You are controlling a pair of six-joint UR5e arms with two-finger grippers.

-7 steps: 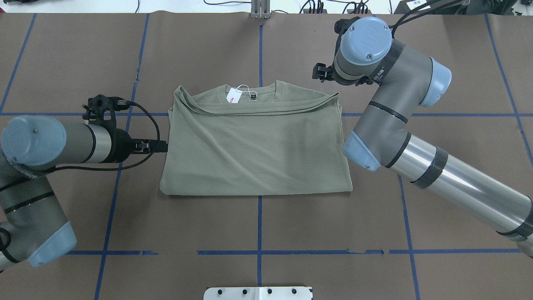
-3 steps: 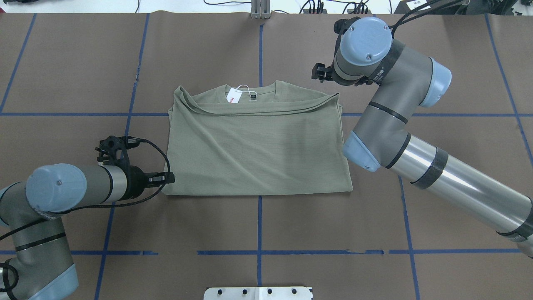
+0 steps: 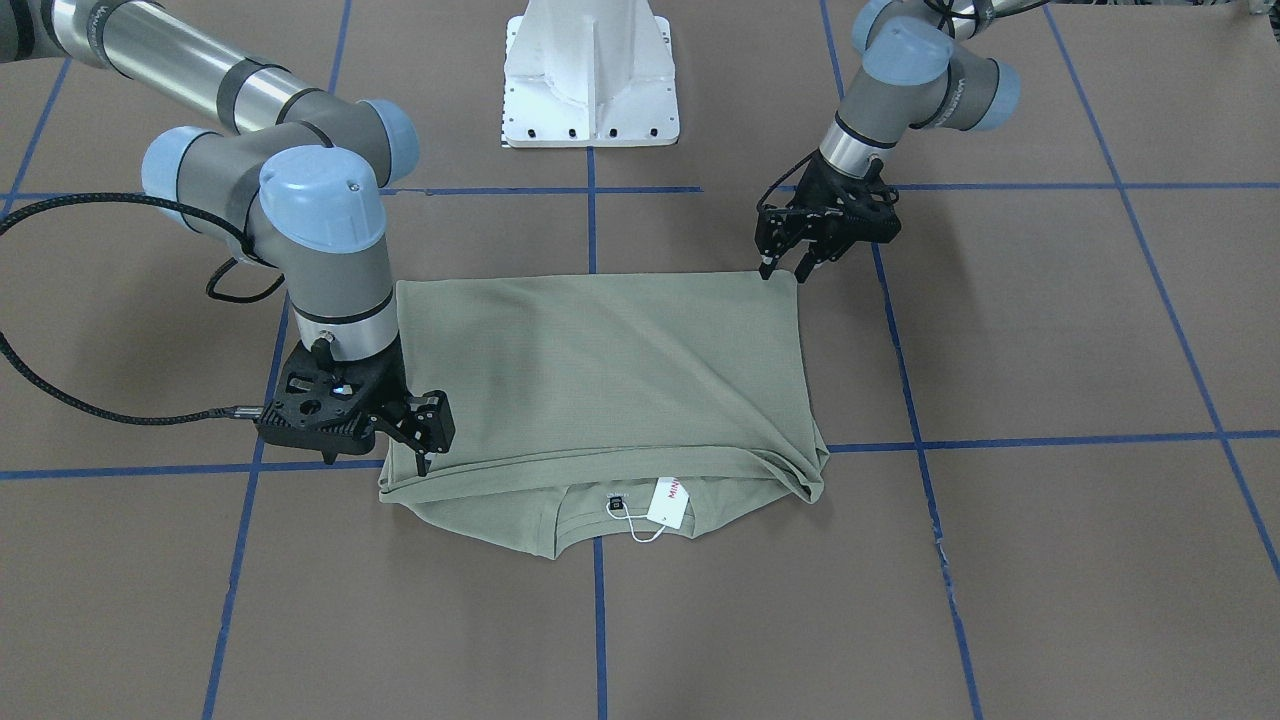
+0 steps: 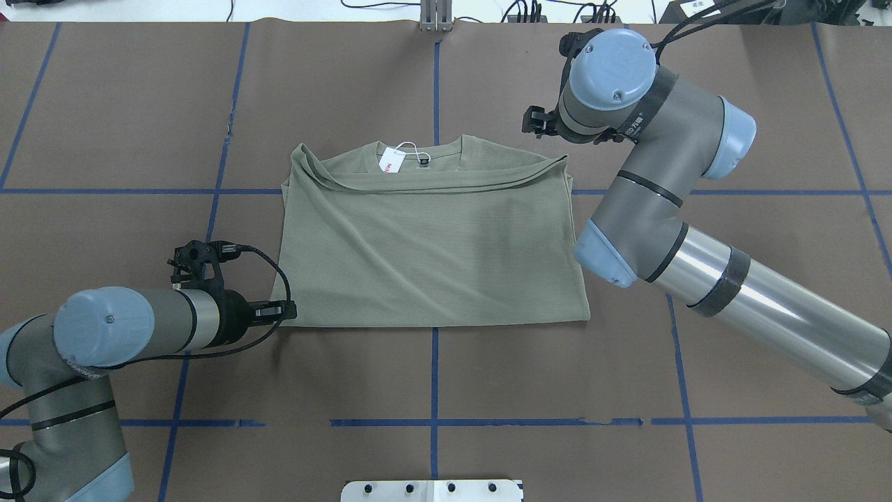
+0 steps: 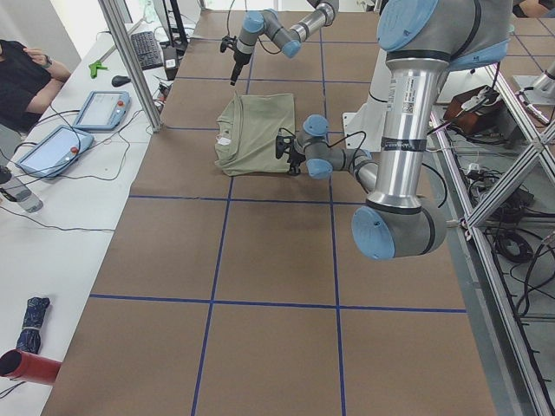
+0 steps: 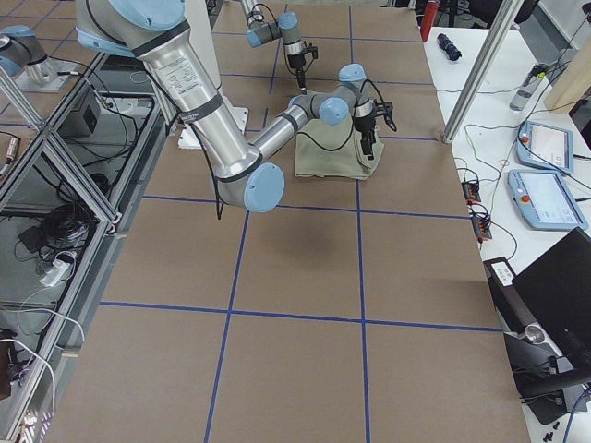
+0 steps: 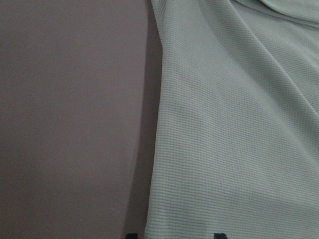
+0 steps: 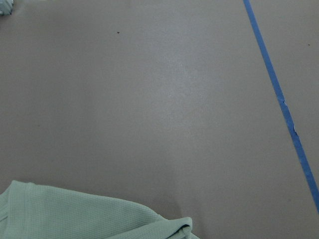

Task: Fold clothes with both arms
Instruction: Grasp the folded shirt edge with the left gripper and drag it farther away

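Observation:
The pale olive-green shirt (image 4: pixel 432 244) lies flat, folded into a rectangle, with its collar and white hang tag (image 4: pixel 391 162) at the far edge. My left gripper (image 4: pixel 284 312) is low at the shirt's near left corner. It is open, and the fingertips (image 7: pixel 218 235) straddle the shirt's edge (image 7: pixel 234 124). In the front-facing view this left gripper (image 3: pixel 783 268) stands at the shirt's (image 3: pixel 600 370) corner. My right gripper (image 3: pixel 422 457) hangs at the far right corner by the collar, tips above the fabric, and looks open. Its wrist partly hides it in the overhead view.
Brown paper with a blue tape grid (image 4: pixel 435 422) covers the table. The white pedestal base (image 3: pixel 590 70) stands at the robot's edge. A side table with tablets (image 5: pixel 100 108) and a seated person (image 5: pixel 22 78) runs along the far side.
My left arm has swung toward the robot along the shirt's left edge, from mid-edge down to the near corner. The right arm and the shirt have not moved.

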